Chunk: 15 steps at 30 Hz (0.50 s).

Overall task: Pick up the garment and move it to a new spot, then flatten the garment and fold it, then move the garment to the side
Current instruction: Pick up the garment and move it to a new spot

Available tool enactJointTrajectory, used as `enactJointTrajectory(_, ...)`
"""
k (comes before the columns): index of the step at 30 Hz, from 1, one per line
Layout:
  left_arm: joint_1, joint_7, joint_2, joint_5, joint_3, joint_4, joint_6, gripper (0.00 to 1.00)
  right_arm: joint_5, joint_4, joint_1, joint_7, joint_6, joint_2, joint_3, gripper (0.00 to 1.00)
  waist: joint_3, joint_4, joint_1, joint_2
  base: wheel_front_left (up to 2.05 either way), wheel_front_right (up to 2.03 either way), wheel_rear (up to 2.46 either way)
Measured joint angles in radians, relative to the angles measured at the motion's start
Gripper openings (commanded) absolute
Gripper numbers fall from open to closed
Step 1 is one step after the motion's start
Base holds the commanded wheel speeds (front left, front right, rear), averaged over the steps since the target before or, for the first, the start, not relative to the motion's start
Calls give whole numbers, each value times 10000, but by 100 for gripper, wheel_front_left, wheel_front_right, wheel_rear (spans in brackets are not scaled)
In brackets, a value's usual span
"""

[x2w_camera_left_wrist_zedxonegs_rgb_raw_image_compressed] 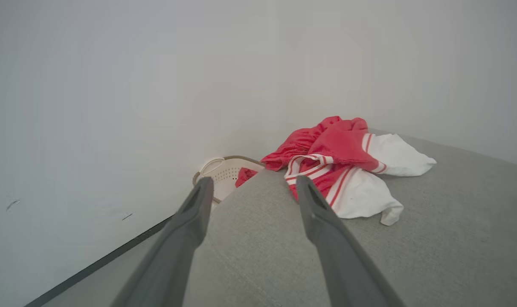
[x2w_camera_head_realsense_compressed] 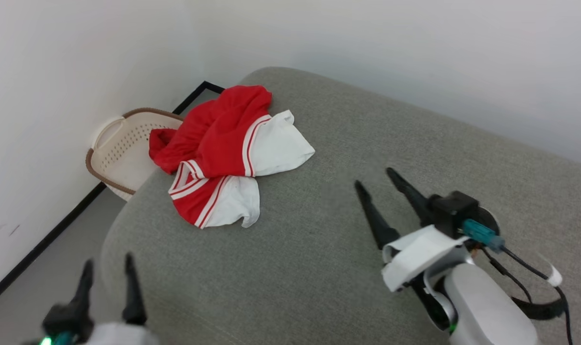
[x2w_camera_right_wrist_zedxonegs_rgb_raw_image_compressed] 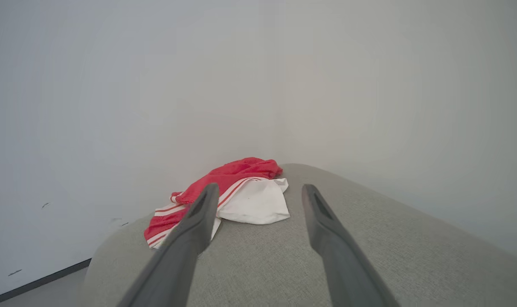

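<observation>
Garment (x2w_camera_head_realsense_compressed: pixel 214 139) bunched, shape unclear, basket (x2w_camera_head_realsense_compressed: pixel 122 143) half hidden, left tool (x2w_camera_head_realsense_compressed: pixel 108 259) and right tool (x2w_camera_head_realsense_compressed: pixel 374 176) spread

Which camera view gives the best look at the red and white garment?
The head view: from above, nothing covers the crumpled garment. Both wrist views see it at a low angle, each with a finger covering part.

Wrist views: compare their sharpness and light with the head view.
Head view: even, soft light, garment crisp with faint shadows. Left wrist view: garment's red paler, left fingers soft-edged near the lens. Right wrist view: hazy, low contrast, right fingers blurred.
</observation>
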Motion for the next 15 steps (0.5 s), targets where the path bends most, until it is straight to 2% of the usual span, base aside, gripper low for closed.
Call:
enactJointTrajectory(4, -1411, 0, 397, 151, -736, 1058, -510, 100, -347, -420, 570, 0, 0, -117, -740, 100, 125, -99, 1, 0, 0, 0, 0)
enactJointTrajectory(6, -2211, 2, 652, 117, -953, 1678, -665, 100, -621, -709, 765, 0, -2, -144, -752, 100, 207, -187, 0, 0, 0, 0, 0)
enactJointTrajectory(8, -3086, 0, 882, -382, -802, 2199, -752, 100, -757, -1039, 734, 0, 0, -54, -625, 100, 278, -347, 0, 0, 0, 0, 0)
enactJointTrajectory(15, -6158, 0, 2556, -1095, -938, 4405, -884, 100, -1225, -1827, -125, 0, 0, -35, -217, 100, 860, -1142, 1, 1, 0, 0, 0)
